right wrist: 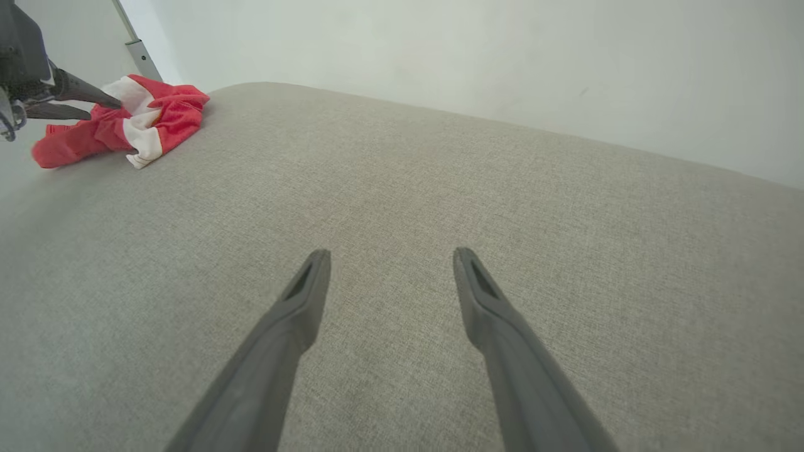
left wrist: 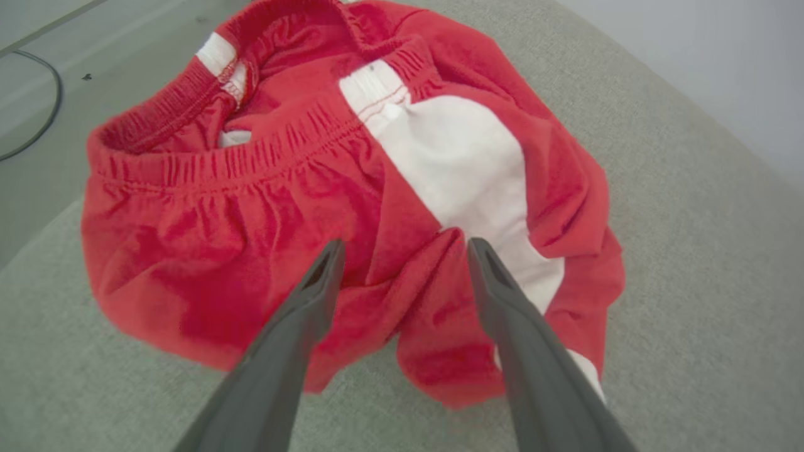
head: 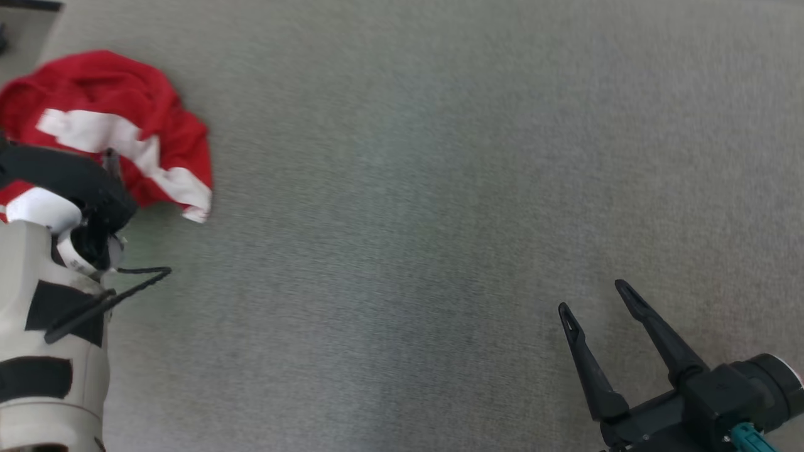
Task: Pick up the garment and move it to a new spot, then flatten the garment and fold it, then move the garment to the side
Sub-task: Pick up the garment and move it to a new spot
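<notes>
Red crumpled shorts with white side panels and an elastic waist point(head: 125, 107) lie at ten o'clock on the grey fabric-covered desk point(head: 408, 220), not yet picked up.
The left end effector point(left wrist: 407, 251) hangs over the heap, fingers apart astride a red fold, holding nothing. It likely needs to sink and pinch there. The right end effector point(head: 593, 298), at five o'clock, waits well apart, fingers spread and empty.

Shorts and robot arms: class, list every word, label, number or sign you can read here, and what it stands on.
None can be read. The red and white shorts show no print; the black patches on the pale forearm are plain shapes, not letters.
</notes>
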Controlling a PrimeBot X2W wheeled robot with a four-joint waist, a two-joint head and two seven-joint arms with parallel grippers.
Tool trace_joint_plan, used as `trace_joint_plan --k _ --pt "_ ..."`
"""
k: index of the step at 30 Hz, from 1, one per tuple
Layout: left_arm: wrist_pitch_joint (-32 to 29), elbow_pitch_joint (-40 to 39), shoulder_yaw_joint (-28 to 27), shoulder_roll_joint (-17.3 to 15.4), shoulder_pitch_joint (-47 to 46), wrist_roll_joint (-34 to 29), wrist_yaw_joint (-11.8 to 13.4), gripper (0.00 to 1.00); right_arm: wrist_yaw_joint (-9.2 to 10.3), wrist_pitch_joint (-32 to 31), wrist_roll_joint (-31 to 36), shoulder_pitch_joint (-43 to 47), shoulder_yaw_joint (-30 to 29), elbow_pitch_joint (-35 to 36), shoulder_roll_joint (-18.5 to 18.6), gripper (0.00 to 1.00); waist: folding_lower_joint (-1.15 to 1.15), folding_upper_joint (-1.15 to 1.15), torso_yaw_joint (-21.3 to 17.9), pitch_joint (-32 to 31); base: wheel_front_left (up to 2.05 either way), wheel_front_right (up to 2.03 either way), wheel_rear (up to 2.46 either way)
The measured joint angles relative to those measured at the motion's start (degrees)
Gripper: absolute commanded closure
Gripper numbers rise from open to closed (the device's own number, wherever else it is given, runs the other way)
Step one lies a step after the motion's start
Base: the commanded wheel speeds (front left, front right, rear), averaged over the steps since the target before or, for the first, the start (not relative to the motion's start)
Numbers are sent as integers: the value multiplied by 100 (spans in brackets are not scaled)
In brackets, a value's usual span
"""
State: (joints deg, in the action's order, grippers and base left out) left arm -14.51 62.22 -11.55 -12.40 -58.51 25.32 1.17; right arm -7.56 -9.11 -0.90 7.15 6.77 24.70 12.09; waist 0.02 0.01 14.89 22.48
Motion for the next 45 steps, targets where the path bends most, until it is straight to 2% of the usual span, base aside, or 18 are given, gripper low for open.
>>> trace_joint_plan --k 10,11,12,18,23,28,35,40,45 --pt "191 443 -38 -129 -417 58 312 0 0 1 48 -26 -26 412 12 0 -2 -2 -513 907 0 0 0" --pt "234 459 -37 -166 -443 58 312 62 0 3 48 -38 -13 401 9 0 -3 -2 -565 964 0 0 0" --pt "286 477 -32 -202 -471 58 310 100 0 5 48 -62 4 386 2 0 -3 -2 -622 1012 0 0 0" --pt "281 605 -19 -367 -603 109 248 100 0 124 46 -226 57 214 -82 0 -3 -3 -918 1108 0 0 0" --pt "407 634 -33 -481 -602 186 -43 100 0 315 -7 -446 207 -114 -223 0 -1 -1 -1019 916 0 0 0" --pt "397 649 59 -508 -538 202 -313 100 0 525 -92 -623 266 -537 -376 0 0 0 -1079 504 0 0 0" --pt "307 464 307 -802 -532 38 -531 100 1 893 -287 -763 401 -1273 -645 0 -1 -1 -1117 -332 0 0 0" --pt "233 183 565 -554 -563 -20 -705 100 1 1129 -364 -773 325 -1699 -780 0 -2 0 -1138 -1018 0 0 0" --pt "460 -649 757 19 -587 229 -829 100 1 1283 -375 -731 183 -1898 -864 0 -3 -1 -1173 -1790 0 0 0"
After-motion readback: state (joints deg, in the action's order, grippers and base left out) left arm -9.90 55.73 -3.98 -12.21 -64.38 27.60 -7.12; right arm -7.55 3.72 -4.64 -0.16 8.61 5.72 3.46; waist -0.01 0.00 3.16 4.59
